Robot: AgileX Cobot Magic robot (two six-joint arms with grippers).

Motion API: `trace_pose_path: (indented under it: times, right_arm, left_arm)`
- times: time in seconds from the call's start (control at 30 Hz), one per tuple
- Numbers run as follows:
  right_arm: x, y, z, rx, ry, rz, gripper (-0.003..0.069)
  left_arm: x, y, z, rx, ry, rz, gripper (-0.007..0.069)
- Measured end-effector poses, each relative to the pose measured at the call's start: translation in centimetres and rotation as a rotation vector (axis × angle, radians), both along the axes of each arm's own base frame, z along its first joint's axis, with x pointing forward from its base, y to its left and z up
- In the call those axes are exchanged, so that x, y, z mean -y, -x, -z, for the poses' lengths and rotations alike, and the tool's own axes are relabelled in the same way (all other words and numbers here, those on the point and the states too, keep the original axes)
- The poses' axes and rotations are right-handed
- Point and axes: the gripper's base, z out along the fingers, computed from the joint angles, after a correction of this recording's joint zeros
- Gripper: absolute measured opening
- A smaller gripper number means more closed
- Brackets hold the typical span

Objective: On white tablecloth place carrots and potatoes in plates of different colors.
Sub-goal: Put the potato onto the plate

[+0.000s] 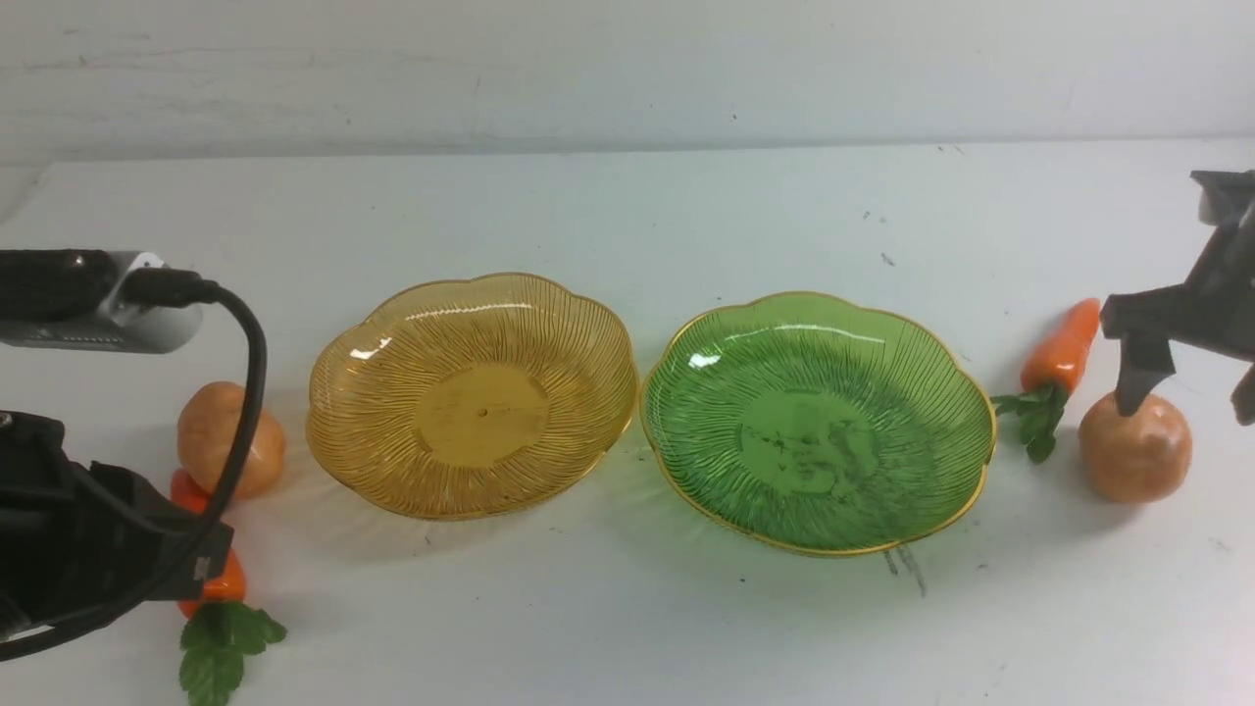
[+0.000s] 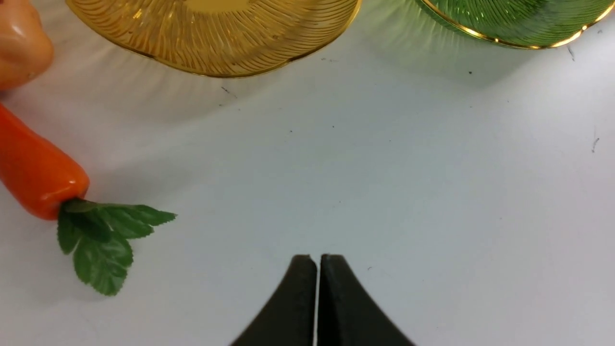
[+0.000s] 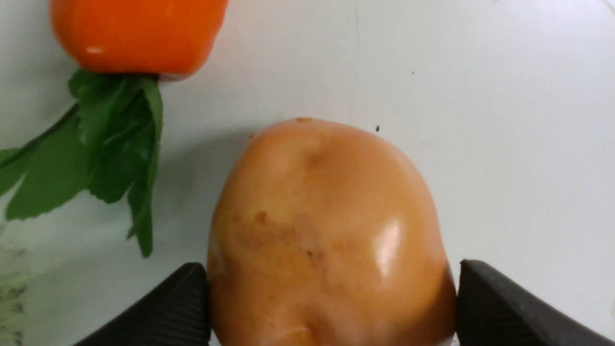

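One potato sat near the tablecloth's right edge between my right claw's wide-set fingers; seemingly ungripped, it risked rolling if nudged.

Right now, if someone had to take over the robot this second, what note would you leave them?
Left gripper: shut, holding nothing.
Right gripper: open, fingers either side of a glossy tan-brown toy potato; whether they touch it is unclear.
Left side: another such potato and a glossy orange toy carrot with green leaves, beside the amber ribbed plate.
Right side: a matching carrot, beyond the green ribbed plate.
Done: nothing plated.
Left: all four vegetables.
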Motion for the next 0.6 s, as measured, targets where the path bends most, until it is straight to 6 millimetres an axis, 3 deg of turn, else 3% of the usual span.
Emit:
trace_pose_path:
  times: [0.3, 0.37, 0.43, 0.53, 0.6]
  right_arm:
    - [0.0, 0.4, -0.5, -0.02, 0.003, -0.03, 0.0575]
    - [-0.1, 0.7, -1.8, 0.001, -0.005, -0.034, 0.0575]
    - [-0.6, 1.2, -4.3, 0.075, -0.053, -0.026, 0.0575]
    - [-3.0, 1.7, -7.5, 0.208, -0.195, -0.06, 0.0575]
    - [-5.3, 1.4, -7.9, 0.258, -0.259, -0.121, 0.0575]
  left_arm:
    - [0.1, 0.1, 0.1, 0.002, -0.022, 0.019, -0.0003]
    - [0.1, 0.1, 0.1, 0.002, -0.023, 0.019, -0.0003]
    - [0.1, 0.0, 0.1, 0.005, -0.023, 0.018, -0.0003]
    - [0.1, 0.0, 0.1, 0.006, -0.023, 0.017, -0.0003]
    - [0.1, 0.0, 0.1, 0.006, -0.023, 0.017, -0.0003]
